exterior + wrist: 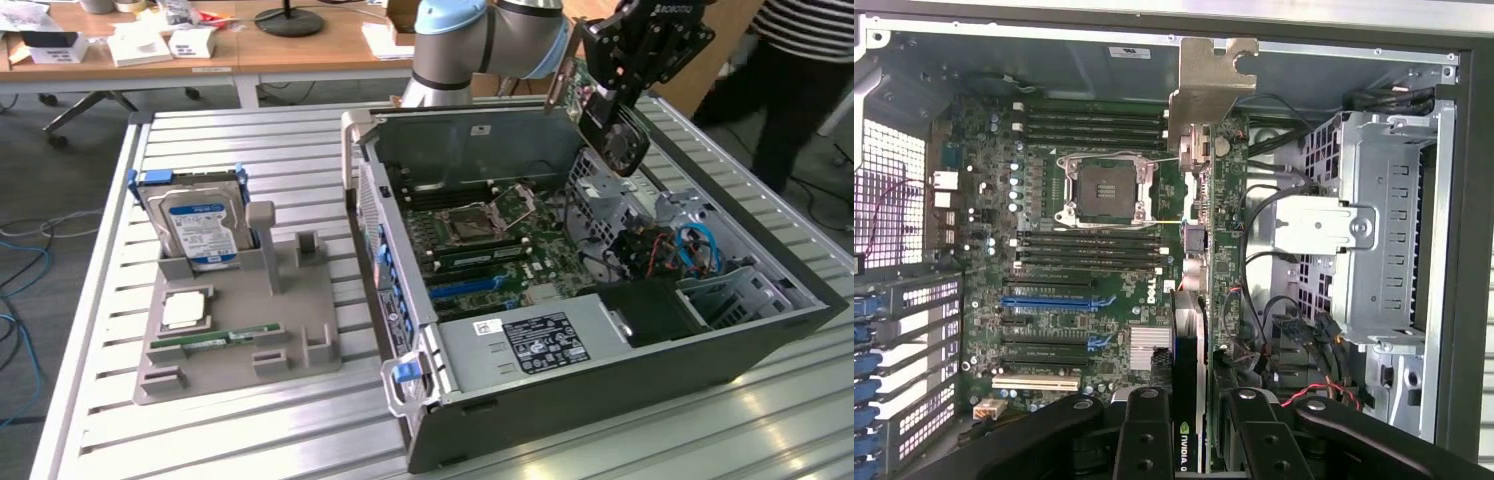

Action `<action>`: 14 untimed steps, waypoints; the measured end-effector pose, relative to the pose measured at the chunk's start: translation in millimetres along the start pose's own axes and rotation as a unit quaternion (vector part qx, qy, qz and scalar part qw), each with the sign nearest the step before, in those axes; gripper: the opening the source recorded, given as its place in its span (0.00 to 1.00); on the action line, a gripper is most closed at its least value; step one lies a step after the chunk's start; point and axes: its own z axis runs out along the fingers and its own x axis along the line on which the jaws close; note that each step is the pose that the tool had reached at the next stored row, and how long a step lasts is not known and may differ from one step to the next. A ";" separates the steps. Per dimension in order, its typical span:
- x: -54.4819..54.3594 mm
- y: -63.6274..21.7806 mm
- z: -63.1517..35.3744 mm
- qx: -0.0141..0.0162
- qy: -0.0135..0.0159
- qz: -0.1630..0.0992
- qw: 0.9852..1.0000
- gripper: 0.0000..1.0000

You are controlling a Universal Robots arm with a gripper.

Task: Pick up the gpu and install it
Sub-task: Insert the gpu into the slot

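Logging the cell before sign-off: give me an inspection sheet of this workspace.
Surface: slatted metal table, open computer case on it.
Job's things: gpu in the air above the case, not seated.
Clutter: grey holder with hard drive and memory stick.
Grippers: gripper shut on the gpu.
Cables: blue and red cables inside the case; loose cables on the floor.
Surroundings: wooden desks behind; a person at the exterior view's right.

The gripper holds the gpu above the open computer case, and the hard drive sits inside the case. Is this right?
Not quite. The gripper does hold the gpu above the open computer case, but the hard drive stands in the grey holder beside the case, as the exterior view shows.
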 end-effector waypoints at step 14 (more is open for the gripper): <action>0.0 0.0 0.2 -0.001 0.002 -0.034 0.999 0.26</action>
